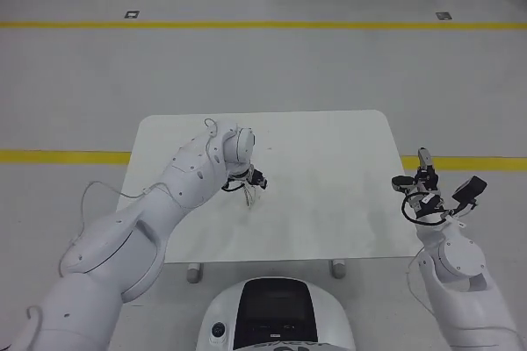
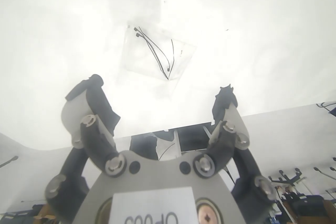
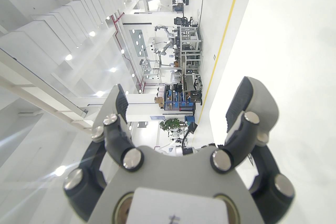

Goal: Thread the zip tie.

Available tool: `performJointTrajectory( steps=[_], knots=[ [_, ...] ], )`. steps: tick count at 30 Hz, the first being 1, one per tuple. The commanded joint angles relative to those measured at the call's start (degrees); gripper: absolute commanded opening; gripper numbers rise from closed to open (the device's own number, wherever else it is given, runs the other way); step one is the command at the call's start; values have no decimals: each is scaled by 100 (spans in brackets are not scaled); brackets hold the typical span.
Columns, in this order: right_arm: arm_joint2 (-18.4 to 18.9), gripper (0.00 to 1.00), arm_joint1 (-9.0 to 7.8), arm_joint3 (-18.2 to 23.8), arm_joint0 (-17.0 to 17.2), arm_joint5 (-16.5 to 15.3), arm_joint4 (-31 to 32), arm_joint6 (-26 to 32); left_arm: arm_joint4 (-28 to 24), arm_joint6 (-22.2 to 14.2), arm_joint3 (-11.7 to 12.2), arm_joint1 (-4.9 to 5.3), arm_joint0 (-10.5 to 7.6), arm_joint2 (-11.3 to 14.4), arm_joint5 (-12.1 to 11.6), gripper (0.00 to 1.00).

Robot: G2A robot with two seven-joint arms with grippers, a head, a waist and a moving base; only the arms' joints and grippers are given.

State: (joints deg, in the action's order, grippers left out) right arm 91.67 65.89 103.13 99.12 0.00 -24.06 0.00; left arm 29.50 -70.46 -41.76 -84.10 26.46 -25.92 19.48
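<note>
Left gripper [image 1: 255, 181], top view: it hangs above the white, round-cornered tabletop [image 1: 334, 149], near its middle, just over a clear bag [image 1: 250, 198]. The right gripper [image 1: 424, 180] sits beyond the right edge.

Left wrist view: the fingers are spread and hold nothing. Thin black zip ties [image 2: 153, 50] lie loose inside the glossy, creased bag.

Right wrist view: the ribbed black pads [image 3: 237, 101] stand apart, empty.

Progress, as judged: no tie is threaded, and both picking and looping remain.
</note>
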Motion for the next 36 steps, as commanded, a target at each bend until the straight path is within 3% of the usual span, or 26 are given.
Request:
performJointTrajectory(
  steps=[1, 8, 10, 15, 25, 26, 28, 29, 30, 34, 36],
  knots=[
    [0, 100, 0, 0, 0, 0, 0, 0, 4, 0, -11, 4, 4, -2, 0, 100],
    [0, 100, 0, 0, 0, 0, 0, 0, -46, 37, 72, 8, 18, -41, 0, 100],
    [0, 100, 0, 0, 0, 0, 0, 0, -170, 376, 76, -28, 94, -130, 0, 100],
    [0, 100, 0, 0, 0, 0, 0, 0, -35, 530, 315, -165, 135, -88, 0, 100],
    [0, 100, 0, 0, 0, 0, 0, 0, 168, 634, 295, -175, 184, -14, 0, 100],
    [0, 100, 0, 0, 0, 0, 0, 0, 212, 620, 318, -185, 178, -17, 0, 87],
    [0, 100, 0, 0, 0, 0, 0, 0, 226, 591, 321, -207, 192, -35, 0, 71],
    [0, 100, 0, 0, 0, 0, 0, 0, 245, 562, 322, -219, 196, -40, 0, 56],
    [0, 100, 0, 0, 0, 0, 0, 0, 269, 541, 315, -234, 207, -52, 0, 49],
    [0, 100, 0, 0, 0, 0, 0, 0, 312, 536, 340, -273, 243, -140, 0, 43],
    [0, 100, 0, 0, 0, 0, 0, 0, 362, 530, 370, -291, 261, -183, 0, 35]
  ],
)
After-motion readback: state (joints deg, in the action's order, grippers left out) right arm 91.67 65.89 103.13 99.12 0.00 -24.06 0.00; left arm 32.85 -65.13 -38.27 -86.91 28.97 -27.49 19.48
